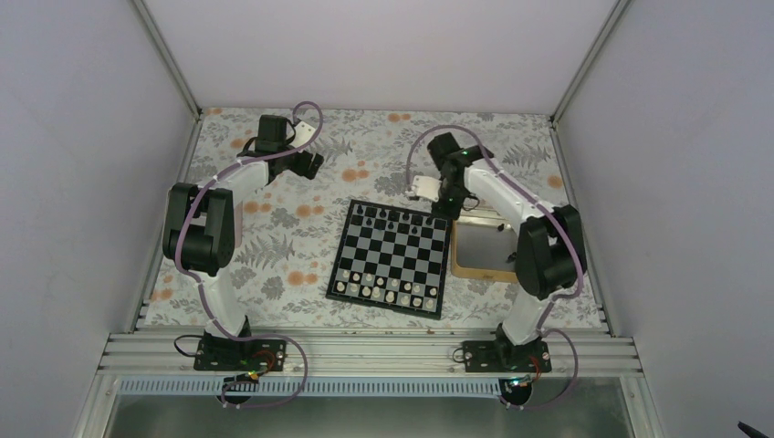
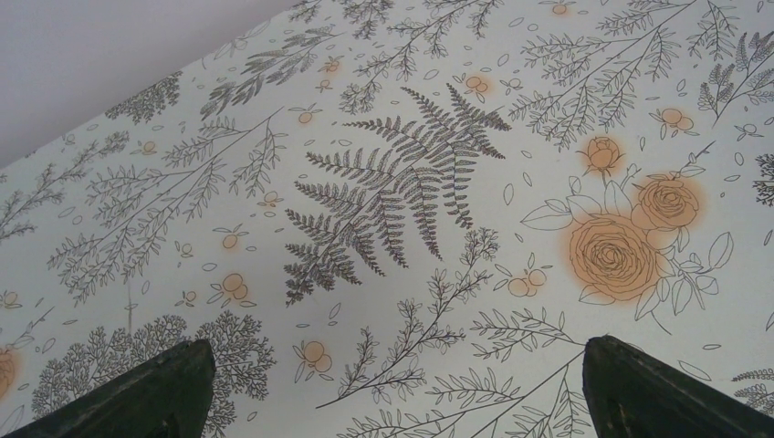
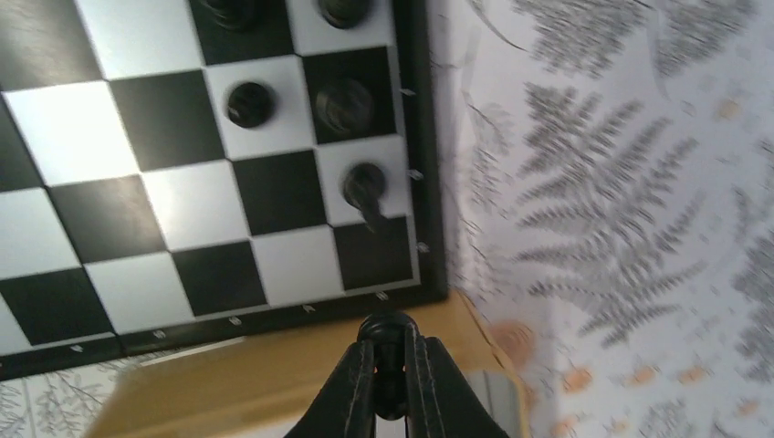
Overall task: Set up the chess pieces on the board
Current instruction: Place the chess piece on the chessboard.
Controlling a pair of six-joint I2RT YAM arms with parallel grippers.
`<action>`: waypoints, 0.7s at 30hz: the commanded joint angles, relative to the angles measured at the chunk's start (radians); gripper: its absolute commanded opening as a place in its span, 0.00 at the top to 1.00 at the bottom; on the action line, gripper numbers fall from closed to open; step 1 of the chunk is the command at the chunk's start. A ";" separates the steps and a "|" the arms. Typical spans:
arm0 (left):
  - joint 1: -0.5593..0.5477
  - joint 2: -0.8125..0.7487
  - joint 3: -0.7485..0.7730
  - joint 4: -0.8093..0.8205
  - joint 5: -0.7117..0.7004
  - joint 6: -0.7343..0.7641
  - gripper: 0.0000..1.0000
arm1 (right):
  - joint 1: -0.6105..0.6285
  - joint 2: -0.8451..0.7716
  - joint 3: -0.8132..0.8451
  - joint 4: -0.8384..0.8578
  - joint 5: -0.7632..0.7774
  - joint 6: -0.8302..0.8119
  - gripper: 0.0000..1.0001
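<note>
Two grippers differ: the left gripper gapes wide over the floral cloth. The right gripper pinches a black chessman at lower centre, over the tray rim — just off the board corner, where other chess pieces stand higher in the frame.

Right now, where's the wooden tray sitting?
In the top view, the wooden tray lies on the table's right side, right beside the chessboard at its right edge, partly hidden under the right arm.
</note>
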 commanded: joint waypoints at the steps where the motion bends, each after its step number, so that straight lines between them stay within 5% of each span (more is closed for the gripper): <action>1: -0.001 -0.025 -0.001 0.006 0.014 0.006 0.00 | 0.072 0.052 -0.021 0.001 -0.045 0.036 0.92; 21: -0.001 -0.017 -0.006 0.013 0.010 0.004 0.00 | 0.138 0.138 -0.066 0.045 -0.049 0.030 0.91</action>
